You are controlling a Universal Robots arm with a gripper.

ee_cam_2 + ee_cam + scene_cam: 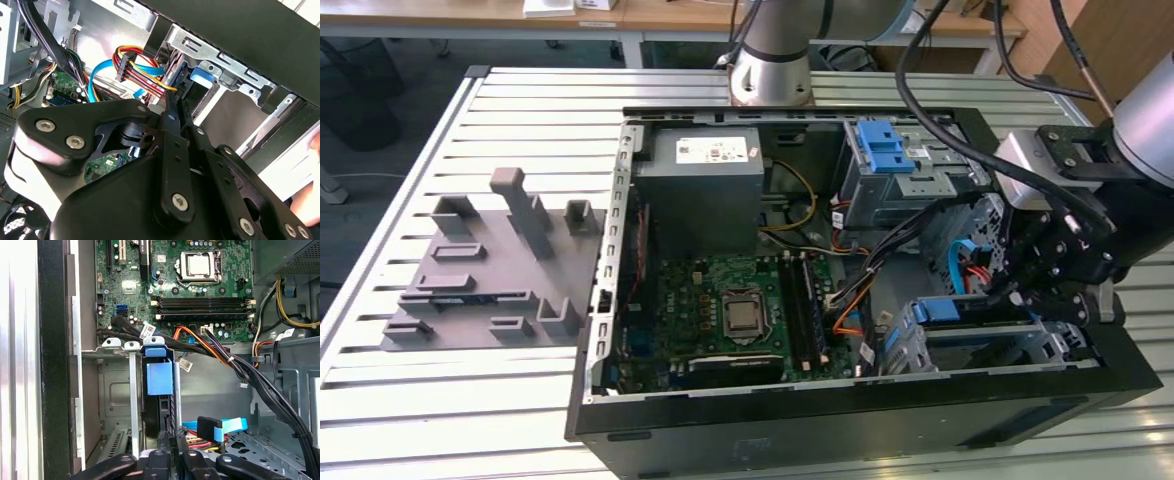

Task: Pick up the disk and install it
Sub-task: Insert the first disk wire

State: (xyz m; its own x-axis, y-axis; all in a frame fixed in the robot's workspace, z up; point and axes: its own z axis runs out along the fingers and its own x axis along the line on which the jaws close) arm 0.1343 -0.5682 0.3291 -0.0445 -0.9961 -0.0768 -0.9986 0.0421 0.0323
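- The gripper (172, 440) is reaching down into the lower drive cage (132, 390) of the open computer case (854, 420), at the corner nearest the exterior view's right.
- Its fingers are lying close together and appear to be pinching the rear edge of the disk (159, 407); I judge it clenched on the disk, though the contact itself is partly hidden.
- The disk is standing on edge inside the cage slot, between the upright metal rails, with its blue side rail (159, 377) facing outward.
- Handling, as a judgement: the disk is looking rigid, fairly heavy for its size, smooth-sided and shock-sensitive. Gripping across the flat faces near the rear edge is looking soundest, keeping off the connector end.
- Contents of the case: the motherboard (734, 310) is lying on the floor and the power supply box (700, 165) is sitting at the far corner. An upper cage with a blue latch (887, 150) is standing beside it.
- A blue data cable (230, 425) and the red-and-yellow power leads (135, 70) are hanging just beside the cage, near the gripper.
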